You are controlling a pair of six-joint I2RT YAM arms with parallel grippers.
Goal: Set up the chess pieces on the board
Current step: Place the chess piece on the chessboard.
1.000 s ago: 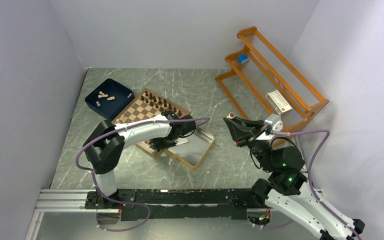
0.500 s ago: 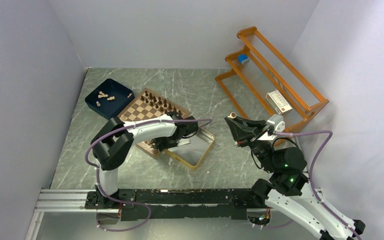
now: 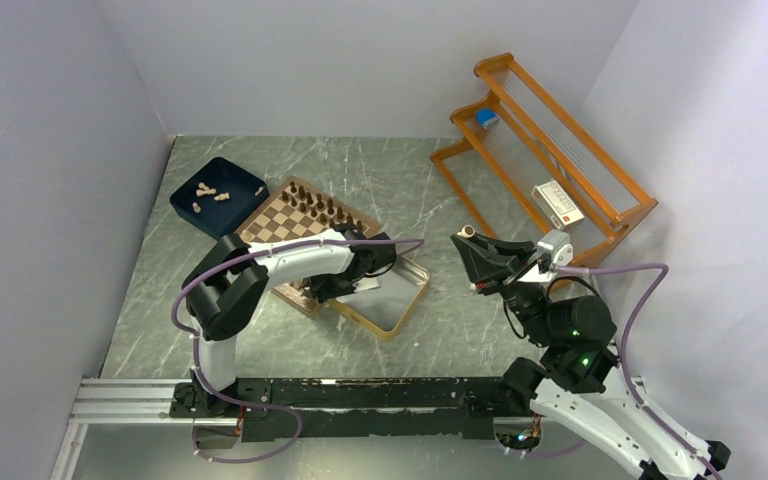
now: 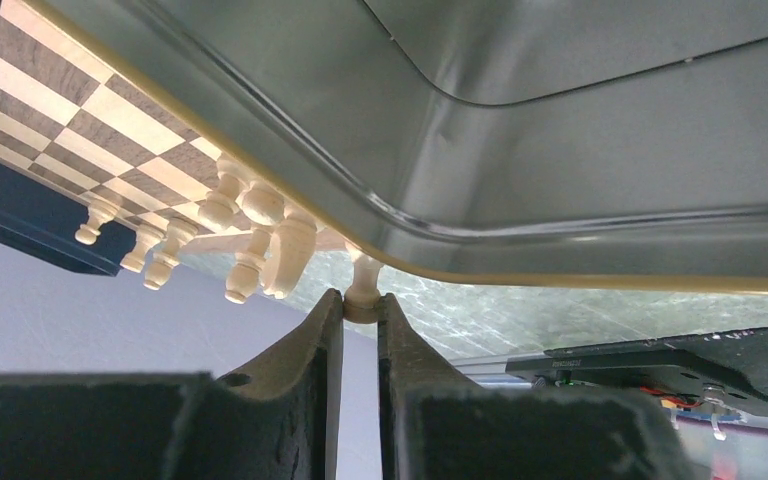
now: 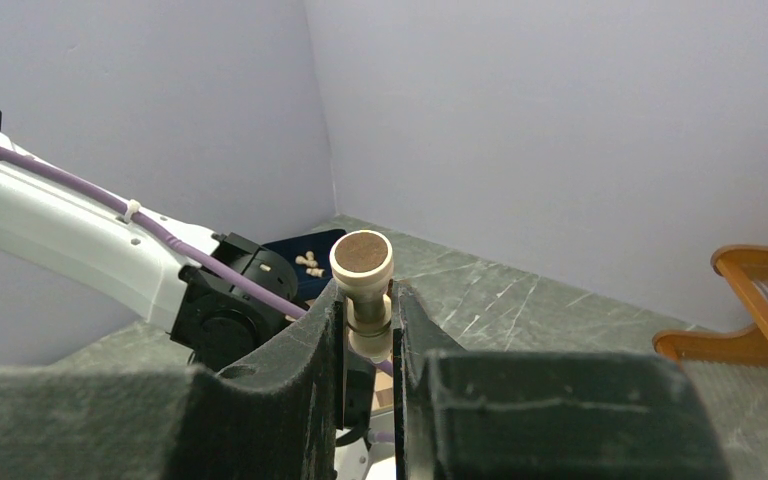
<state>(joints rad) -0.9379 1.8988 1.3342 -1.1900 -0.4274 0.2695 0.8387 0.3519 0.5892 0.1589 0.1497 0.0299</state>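
The board (image 3: 278,226) lies left of centre, with dark chess pieces (image 3: 316,205) lined along its far right edge. Several pale chess pieces (image 4: 260,232) stand near its corner by the silver tin (image 3: 388,300). My left gripper (image 3: 331,286) hangs low over that corner, shut on the head of one pale chess piece (image 4: 362,297). My right gripper (image 3: 468,243) is raised to the right of the tin, away from the board. It is shut on another pale chess piece (image 5: 362,262), whose brown felt base points upward.
A navy tray (image 3: 241,178) with loose pale pieces (image 3: 208,194) sits at the far left beside the board. An orange wooden rack (image 3: 550,160) holding a small box stands at the back right. The left arm spans the board's near edge.
The left arm's elbow has swung slightly right while its gripper stayed at the board's corner on the same piece. The right arm has barely moved.
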